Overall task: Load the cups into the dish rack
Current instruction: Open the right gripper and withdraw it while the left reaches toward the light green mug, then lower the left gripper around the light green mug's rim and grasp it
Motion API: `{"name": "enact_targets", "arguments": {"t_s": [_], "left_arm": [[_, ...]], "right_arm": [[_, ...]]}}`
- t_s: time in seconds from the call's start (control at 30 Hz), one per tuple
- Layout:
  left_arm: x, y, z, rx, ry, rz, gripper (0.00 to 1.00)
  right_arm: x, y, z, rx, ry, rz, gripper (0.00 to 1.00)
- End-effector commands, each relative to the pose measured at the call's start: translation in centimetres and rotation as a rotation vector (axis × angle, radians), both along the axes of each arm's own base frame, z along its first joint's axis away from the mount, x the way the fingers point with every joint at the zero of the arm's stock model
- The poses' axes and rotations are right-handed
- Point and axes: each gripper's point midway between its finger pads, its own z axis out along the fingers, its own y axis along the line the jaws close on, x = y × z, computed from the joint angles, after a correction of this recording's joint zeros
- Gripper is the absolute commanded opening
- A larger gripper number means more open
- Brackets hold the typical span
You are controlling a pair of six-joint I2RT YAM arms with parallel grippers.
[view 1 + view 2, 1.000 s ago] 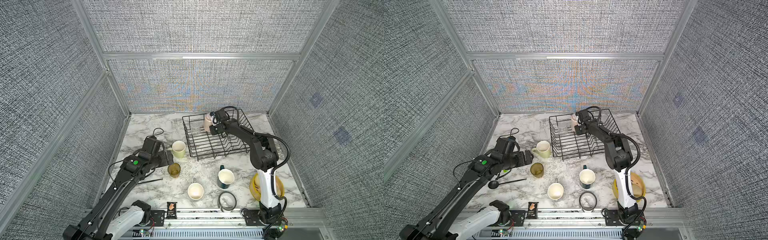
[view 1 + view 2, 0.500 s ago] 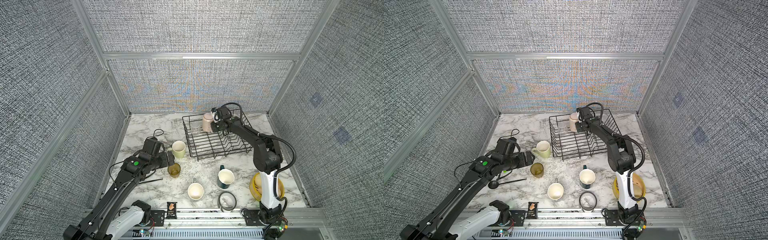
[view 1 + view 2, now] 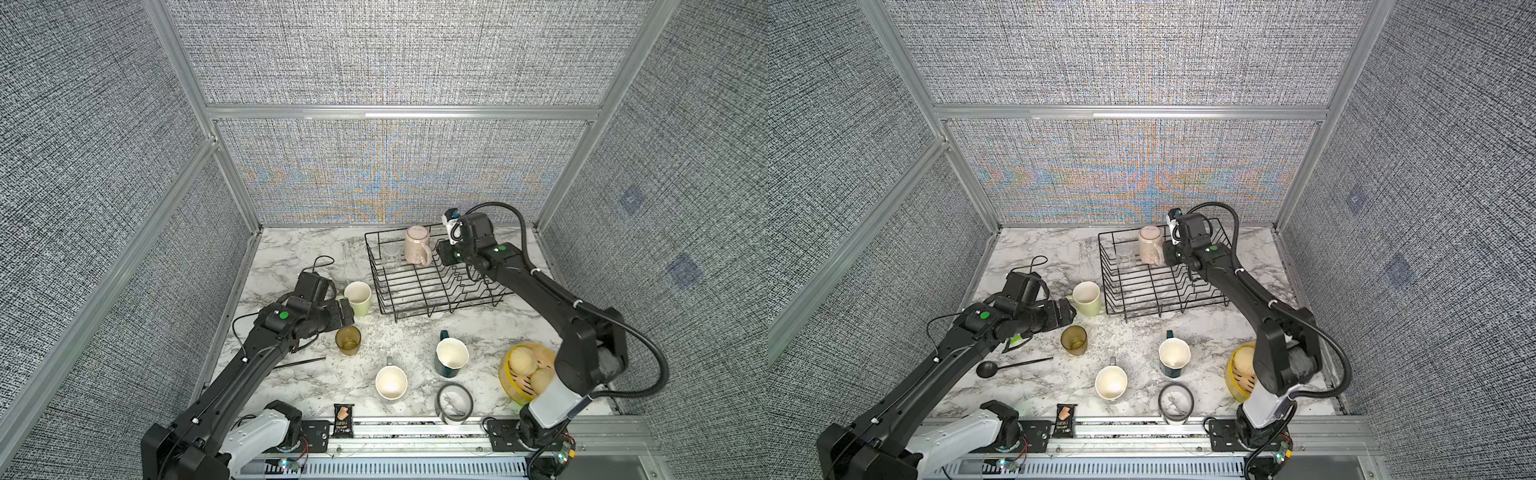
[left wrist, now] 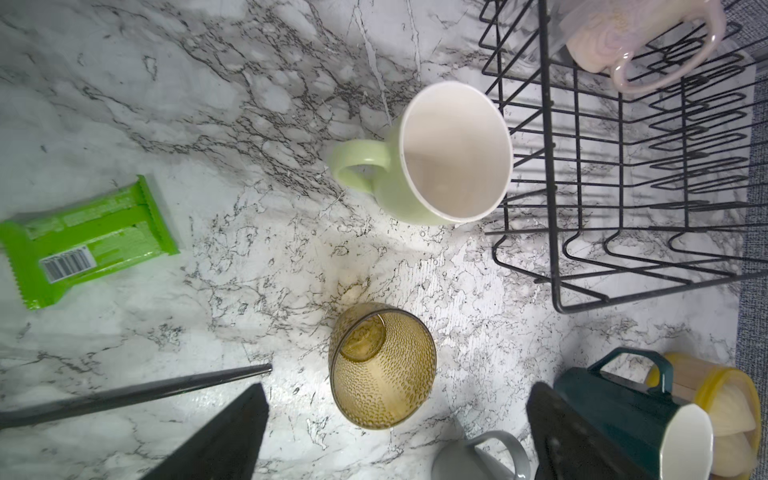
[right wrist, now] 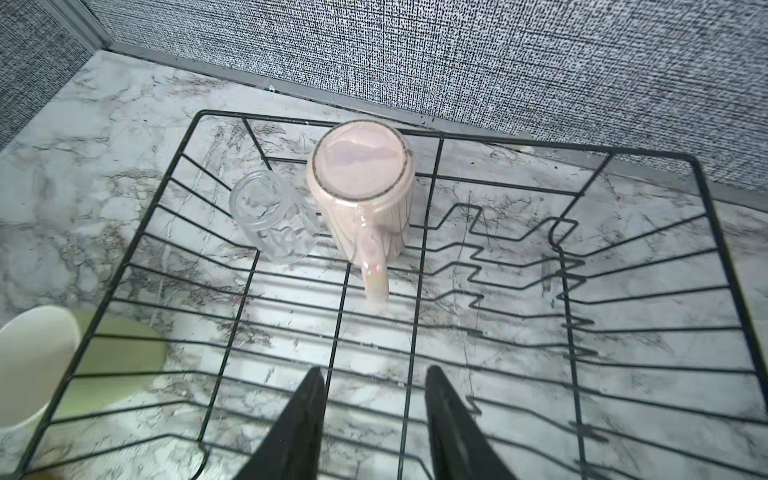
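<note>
Inside the dish rack [image 3: 424, 286], pink mug [image 3: 417, 245] is sitting inverted beside clear glass [image 3: 391, 254]; right claw [image 5: 374, 370] is hovering apart, empty, nearby; left claw [image 4: 397, 386] is gaping wide by amber tumbler [image 4: 380, 370].

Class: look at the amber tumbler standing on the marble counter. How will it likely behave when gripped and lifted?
The amber tumbler looks like glass: probably rigid, yet breakable if squeezed hard. Its dimpled wall likely grips better than smooth glass. Upright and narrower at the base than the rim, it may tip if nudged sideways.
</note>
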Motion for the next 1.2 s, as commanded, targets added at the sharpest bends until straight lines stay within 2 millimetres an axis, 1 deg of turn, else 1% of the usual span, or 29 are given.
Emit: {"name": "enact_targets", "arguments": {"t_s": [0.0,0.07,0.1,0.2,0.27,0.3,0.33,0.47,0.6,0.73,0.83,1.03,1.17], "left_arm": [[1.4,-0.1,0.1,0.012,-0.015,0.024,0.96],[2.2,-0.3,0.1,0.02,-0.018,0.032,0.96],[2.6,-0.3,0.1,0.024,-0.023,0.039,0.95],[3.7,-0.6,0.1,0.021,-0.03,0.059,0.91],[4.4,-0.9,-0.1,0.015,-0.025,0.075,0.9],[4.7,-1.1,-0.2,0.01,-0.024,0.082,0.89],[5.0,-1.1,-0.4,0.011,-0.021,0.097,0.88],[6.4,-1.4,-1.5,0.012,-0.002,0.146,0.85],[7.8,-1.6,-2.8,0.04,0.033,0.173,0.84],[8.9,-2.3,-3.9,0.057,0.066,0.168,0.83],[9.4,-2.2,-5.0,0.077,0.092,0.181,0.81],[9.6,-1.8,-6.8,0.097,0.126,0.203,0.78],[9.7,-1.5,-7.6,0.112,0.138,0.207,0.74]], "right_arm": [[-2.1,-0.5,1.1,0.048,-0.03,0.001,0.46],[-3.9,-1.5,1.2,0.047,-0.044,-0.012,0.49],[-4.8,-2.3,1.3,0.045,-0.048,-0.034,0.51],[-7.3,-4.4,1.5,0.04,-0.077,-0.087,0.59],[-8.9,-5.8,1.7,0.049,-0.1,-0.129,0.71],[-10.0,-6.6,0.6,0.043,-0.096,-0.151,0.82],[-10.8,-7.4,0.4,0.046,-0.109,-0.177,0.98],[-12.9,-9.7,-0.2,0.068,-0.126,-0.247,0.99],[-14.4,-10.5,-0.5,0.091,-0.11,-0.261,0.99],[-15.4,-10.3,-0.5,0.099,-0.086,-0.227,0.99],[-15.7,-9.7,-0.6,0.112,-0.07,-0.186,0.99],[-16.0,-8.6,-1.7,0.128,-0.006,-0.138,0.99],[-16.2,-8.5,-2.2,0.126,0.013,-0.134,0.99]]}}
